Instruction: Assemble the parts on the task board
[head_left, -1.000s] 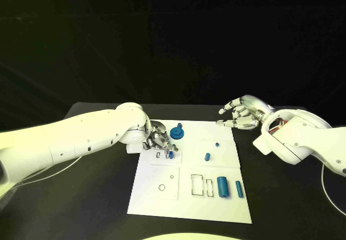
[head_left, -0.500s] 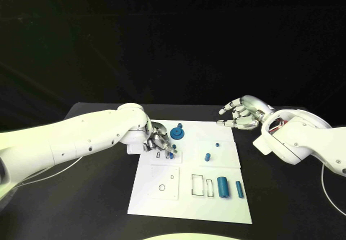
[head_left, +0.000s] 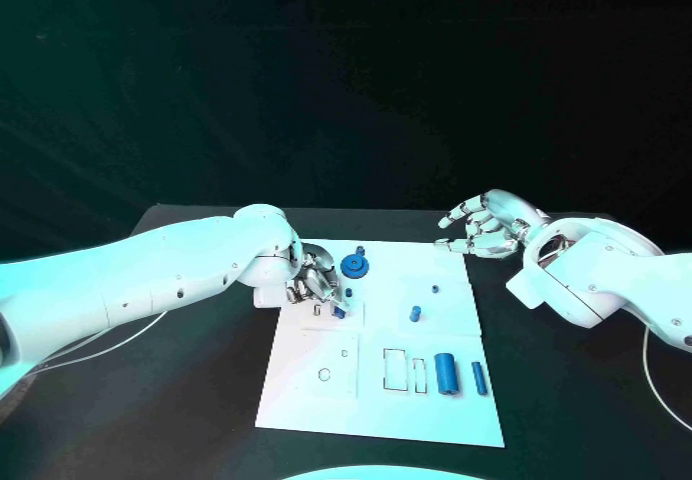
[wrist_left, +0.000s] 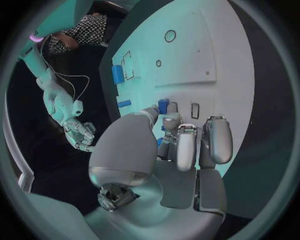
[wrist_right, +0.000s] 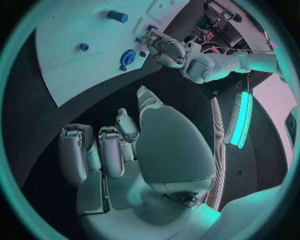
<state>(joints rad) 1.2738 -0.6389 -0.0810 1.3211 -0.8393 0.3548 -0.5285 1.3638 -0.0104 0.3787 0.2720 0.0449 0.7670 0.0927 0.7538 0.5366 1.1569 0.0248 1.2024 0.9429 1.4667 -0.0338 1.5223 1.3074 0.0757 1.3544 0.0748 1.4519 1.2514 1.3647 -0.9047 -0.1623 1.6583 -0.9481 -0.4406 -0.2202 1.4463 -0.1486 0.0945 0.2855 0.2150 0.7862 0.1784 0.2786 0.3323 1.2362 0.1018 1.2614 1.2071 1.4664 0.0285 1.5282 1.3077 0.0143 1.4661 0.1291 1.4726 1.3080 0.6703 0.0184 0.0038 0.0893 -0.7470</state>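
Note:
The white task board (head_left: 382, 400) lies in the middle of the black table. My left hand (head_left: 312, 282) is over its back left corner and hovers above a small blue part (head_left: 338, 311). In the left wrist view this blue part (wrist_left: 164, 106) stands on the board beside two small rectangular slots (wrist_left: 195, 110). My right hand (head_left: 483, 228) hovers off the board's back right corner, its fingers loosely bent and apart, holding nothing. In the right wrist view that right hand (wrist_right: 119, 145) is above bare table.
A blue gear-like part (head_left: 355, 265) stands just behind my left hand. A small peg (head_left: 434, 291) and a short blue piece (head_left: 414, 314) sit mid-board. Two blue cylinders (head_left: 447, 373) (head_left: 479, 377) lie near rectangular outlines at the front right.
My left hand's fingers have shifted very slightly above the small blue part at the slot. The right hand has stayed where it was.

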